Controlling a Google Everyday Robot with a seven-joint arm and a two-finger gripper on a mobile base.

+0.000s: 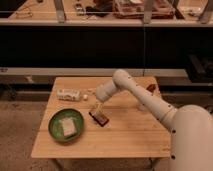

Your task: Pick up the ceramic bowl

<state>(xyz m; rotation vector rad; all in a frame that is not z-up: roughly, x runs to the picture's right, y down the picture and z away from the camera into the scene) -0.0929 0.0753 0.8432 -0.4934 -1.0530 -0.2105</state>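
The ceramic bowl (66,125) is a round, shallow green bowl with a darker rim, at the front left of the wooden table (125,135). A pale square item (69,126) lies inside it. My gripper (97,108) hangs from the white arm (131,86) over the table's middle, to the right of the bowl and apart from it. It is just above a small dark brown packet (99,118).
A white rectangular packet (68,94) lies at the back left of the table, with a small pale object (85,96) beside it. A brown object (151,88) sits at the back right edge. A dark counter with shelves stands behind the table.
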